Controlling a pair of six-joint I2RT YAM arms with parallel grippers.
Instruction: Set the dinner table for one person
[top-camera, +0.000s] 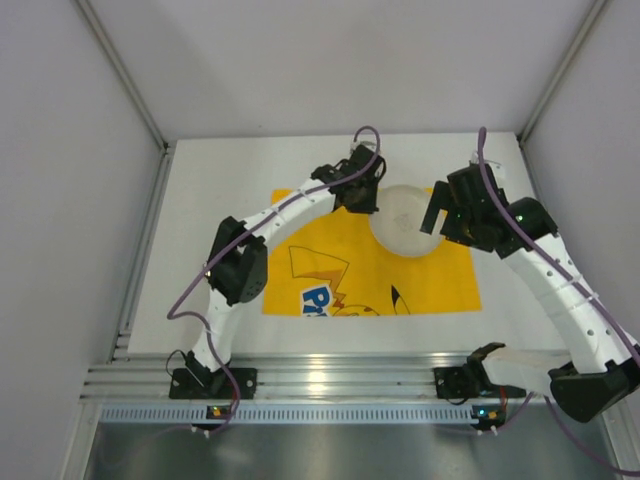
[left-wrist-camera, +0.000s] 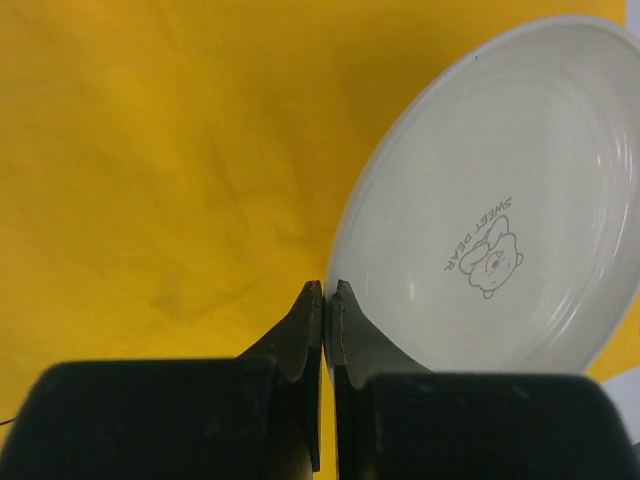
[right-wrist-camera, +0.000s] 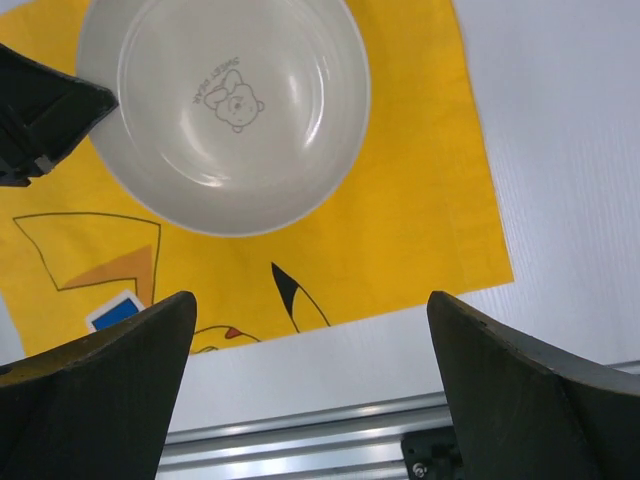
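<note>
A white plate (top-camera: 405, 222) with a small bear print is held up over the far right part of the yellow printed placemat (top-camera: 430, 285) on the white dinner table (top-camera: 215, 190). My left gripper (top-camera: 366, 196) is shut on the plate's left rim; in the left wrist view its fingertips (left-wrist-camera: 327, 290) pinch the rim of the plate (left-wrist-camera: 500, 200). My right gripper (top-camera: 438, 212) is open and empty, just right of the plate. In the right wrist view the right gripper (right-wrist-camera: 310, 310) hangs above the placemat's near edge, and the plate (right-wrist-camera: 225, 110) is beyond it.
Grey walls close in the table on the left, back and right. An aluminium rail (top-camera: 330, 380) runs along the near edge and shows in the right wrist view (right-wrist-camera: 300, 445). Bare white tabletop (right-wrist-camera: 560, 150) lies right of the placemat.
</note>
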